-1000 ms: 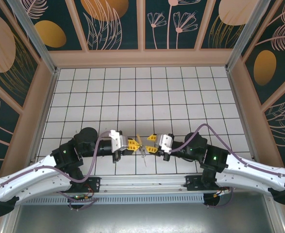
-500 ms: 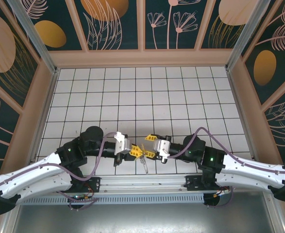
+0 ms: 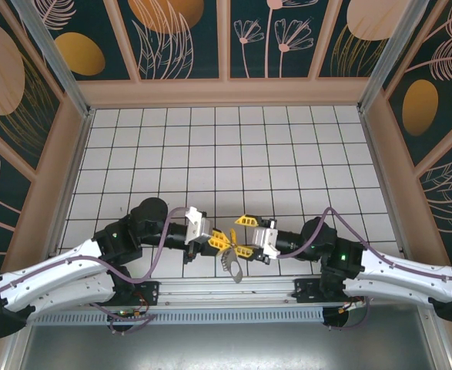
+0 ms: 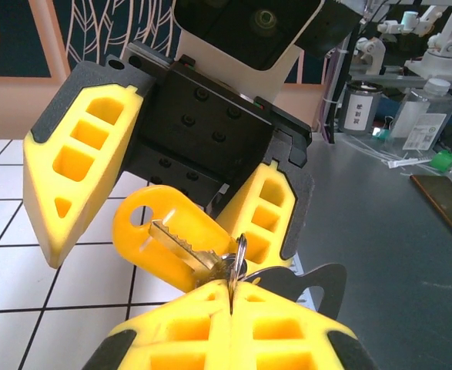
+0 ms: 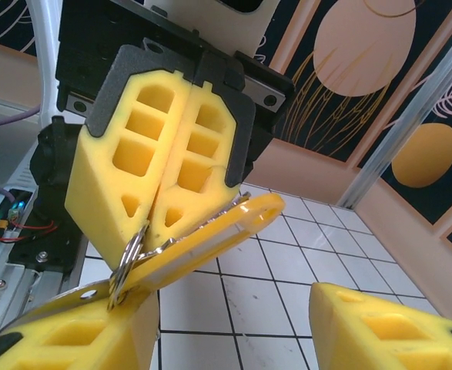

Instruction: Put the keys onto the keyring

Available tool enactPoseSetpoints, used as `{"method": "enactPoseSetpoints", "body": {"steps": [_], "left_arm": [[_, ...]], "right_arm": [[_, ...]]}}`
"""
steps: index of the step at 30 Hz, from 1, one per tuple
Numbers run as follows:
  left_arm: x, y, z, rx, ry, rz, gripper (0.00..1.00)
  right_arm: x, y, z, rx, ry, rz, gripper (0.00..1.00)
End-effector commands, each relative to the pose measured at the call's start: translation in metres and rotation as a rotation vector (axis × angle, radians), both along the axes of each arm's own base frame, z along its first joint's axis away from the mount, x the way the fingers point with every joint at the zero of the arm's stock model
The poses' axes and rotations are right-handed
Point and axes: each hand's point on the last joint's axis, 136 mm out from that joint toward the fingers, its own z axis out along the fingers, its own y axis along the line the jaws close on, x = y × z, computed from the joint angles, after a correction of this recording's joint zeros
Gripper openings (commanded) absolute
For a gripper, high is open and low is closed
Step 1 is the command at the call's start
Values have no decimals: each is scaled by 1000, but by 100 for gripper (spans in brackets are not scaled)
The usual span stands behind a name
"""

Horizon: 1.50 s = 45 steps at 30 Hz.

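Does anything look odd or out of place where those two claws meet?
Nothing looks broken or spilled. The one unusual thing: the keys are pinched in mid-air by the left arm's fingers, with a grey tag dangling from them. The right arm's fingers are spread open near the yellow tag, gripping nothing.

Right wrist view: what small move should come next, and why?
Probably close the right pincer on the yellow-tagged key: its jaws stand open with the key between them, while the left pincer is shut on the keyring.
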Motion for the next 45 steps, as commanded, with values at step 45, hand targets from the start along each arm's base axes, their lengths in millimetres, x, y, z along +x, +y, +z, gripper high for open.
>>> {"method": "enactPoseSetpoints", "body": {"steps": [45], "left_arm": [[-15,11,21,-59,36,-41,0]], "right_arm": [[-14,-15,26,-107,-345,-295,50]]}}
